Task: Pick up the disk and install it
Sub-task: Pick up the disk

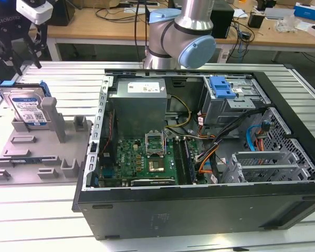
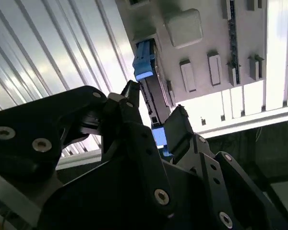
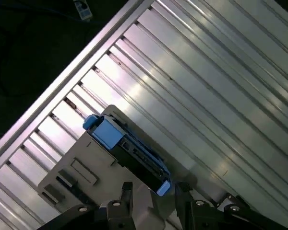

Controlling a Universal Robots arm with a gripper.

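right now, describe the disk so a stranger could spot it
Start at the open computer case; to the exterior view's left of it lies a grey fixture plate. The disk stands on edge among its posts: a silver slab with a white-and-blue label and blue frame, unlike the plain grey posts.

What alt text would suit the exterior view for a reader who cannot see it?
The disk stands on edge in a grey fixture at the exterior view's left, with the open end effector above it. An open computer case takes up the exterior view's right, the arm behind it.
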